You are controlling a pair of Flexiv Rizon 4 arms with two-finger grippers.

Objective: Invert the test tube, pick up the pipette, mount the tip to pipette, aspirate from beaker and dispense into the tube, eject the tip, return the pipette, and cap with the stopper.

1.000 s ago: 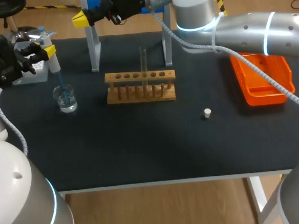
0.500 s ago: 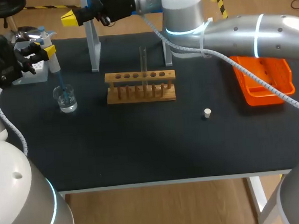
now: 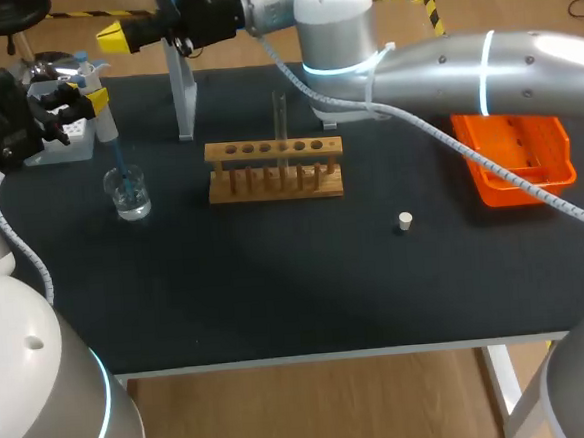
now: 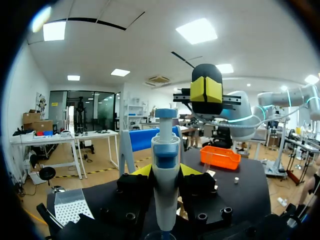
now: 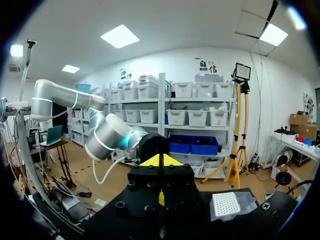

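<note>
The left gripper point(image 3: 93, 101) hangs well left of the wooden rack point(image 3: 275, 183), close to the left edge of the table point(image 3: 277, 290). Its fingers are clamped on the pipette point(image 4: 165, 165), whose white-and-blue body is pinched upright between the yellow tips. The blue tip point(image 3: 119, 156) runs down into the beaker point(image 3: 130, 193), which stands left of the rack with a gap of black mat between them.

The right arm sweeps across high behind the rack. The right gripper point(image 3: 114, 36) is out past the table's far edge, beyond the rack's left end, its yellow tips pressed together with nothing in them. A white stand point(image 3: 184, 101) rises at the far edge behind the rack, just under that arm.

The test tube point(image 3: 281, 128) stands upright in the rack. The stopper point(image 3: 404, 221) lies alone toward the front and right of the rack, well apart from it. The orange tray point(image 3: 516, 158) sits further right of the rack, by the right edge. The tip box point(image 3: 66, 147) sits far left of the rack, beneath the left gripper.
</note>
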